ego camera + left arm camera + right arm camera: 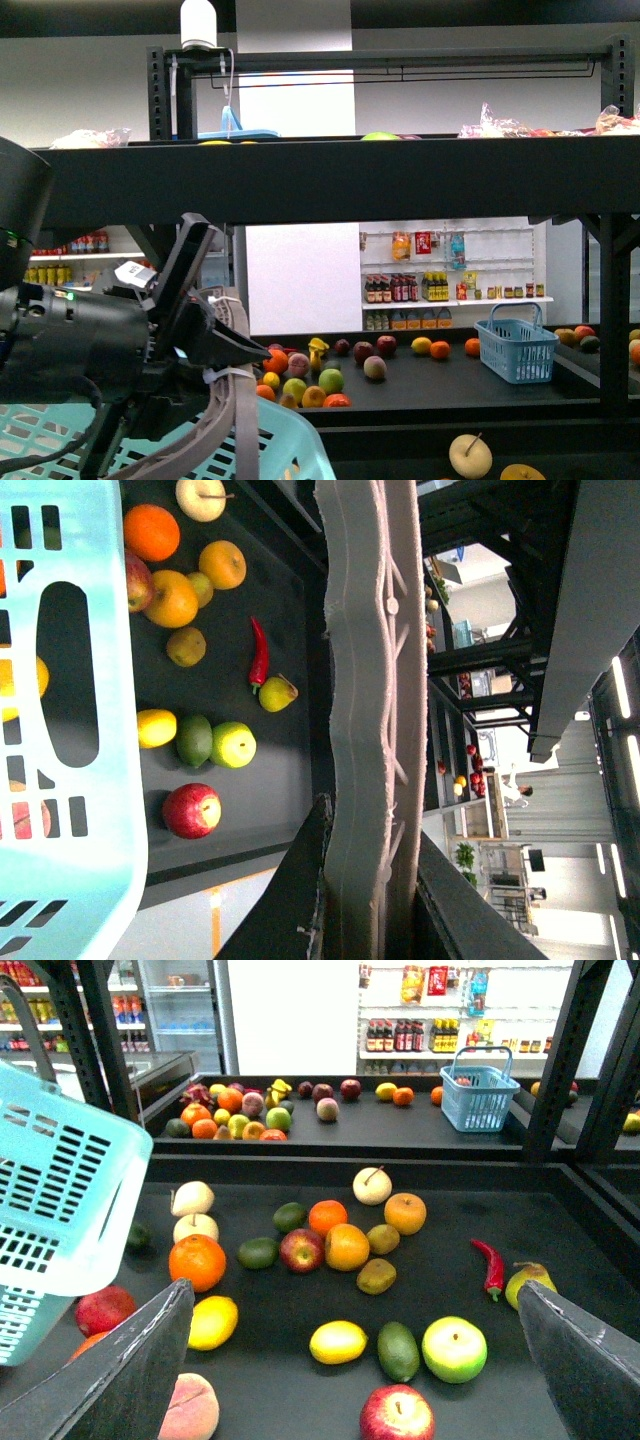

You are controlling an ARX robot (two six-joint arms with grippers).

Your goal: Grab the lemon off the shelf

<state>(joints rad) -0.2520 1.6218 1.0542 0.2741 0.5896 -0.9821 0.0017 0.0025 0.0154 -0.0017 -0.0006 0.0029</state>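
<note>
A bright yellow lemon (338,1341) lies on the dark board of the black shelf (560,1215), beside a dark green fruit (398,1350) and a green apple (454,1348). It also shows in the left wrist view as the lemon (156,727). A second, similar yellow fruit (213,1321) lies close to one finger. My right gripper (355,1290) hangs open above this fruit, its fingers (130,1370) wide apart and holding nothing. My left gripper (365,880) is shut on the grey handle (365,680) of a light teal basket (290,440). The front view hides the lemon.
Oranges (197,1260), red apples (397,1412), a cream apple (372,1185), a kiwi (376,1275), a red chili (490,1265) and a pear (528,1282) are scattered on the board. The teal basket (60,1190) hangs over one side. A small blue basket (517,348) stands on the far board.
</note>
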